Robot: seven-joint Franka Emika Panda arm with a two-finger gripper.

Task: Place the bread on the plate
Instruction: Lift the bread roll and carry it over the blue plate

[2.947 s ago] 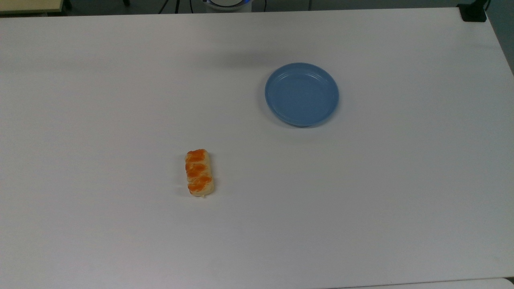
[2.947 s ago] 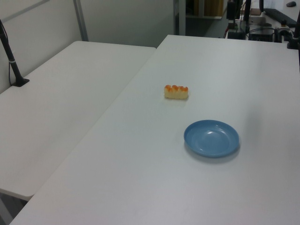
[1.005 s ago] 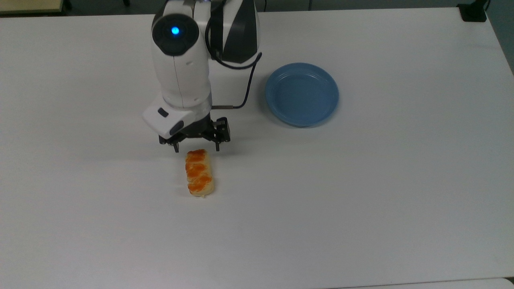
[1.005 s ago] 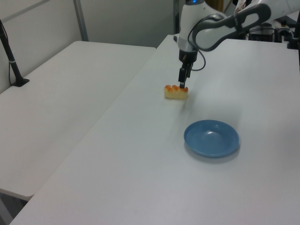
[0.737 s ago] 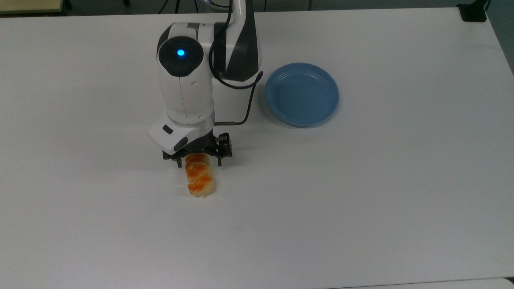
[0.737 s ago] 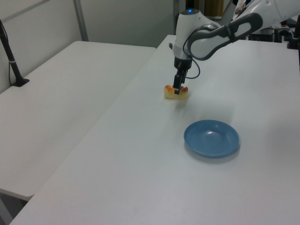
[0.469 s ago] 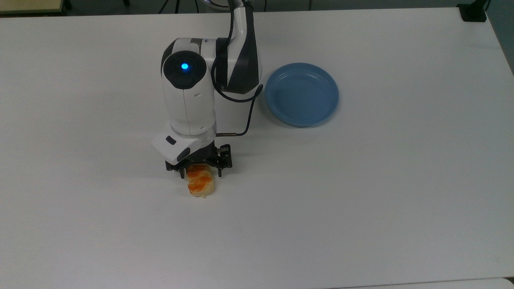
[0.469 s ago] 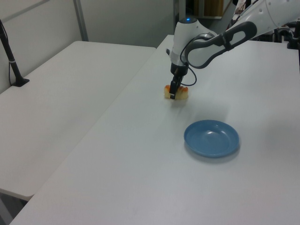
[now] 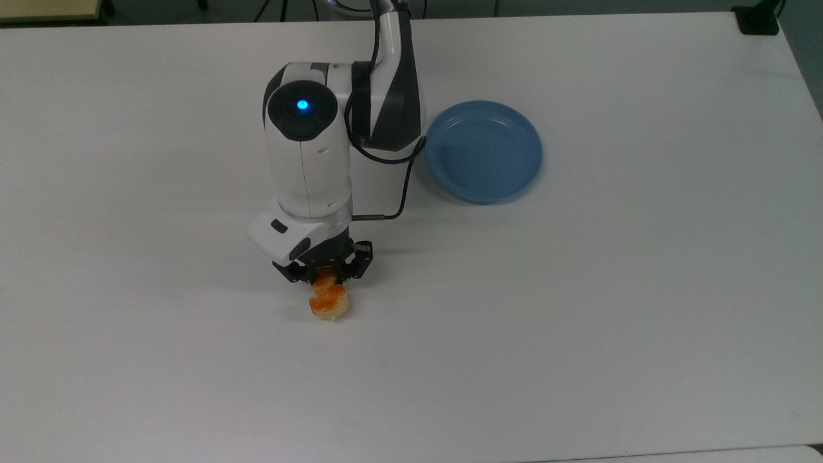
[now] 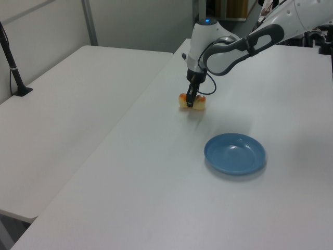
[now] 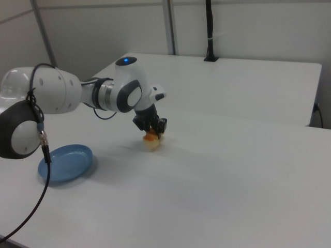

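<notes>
Top view: gripper (image 9: pixel 326 275) sits low over the bread (image 9: pixel 329 301), fingers closed on its sides; the plate (image 9: pixel 483 186) lies empty, well apart. Left view: bread (image 10: pixel 191 103) seems on the table (image 10: pixel 156 182). Right view: bread (image 11: pixel 152 141) gripped; lifting and carrying remain.

Bare table (image 9: pixel 611 308) all around; open run toward plate (image 9: pixel 483 152) at top view's upper right. Arm (image 9: pixel 308 148) itself crowds plate's left rim.
</notes>
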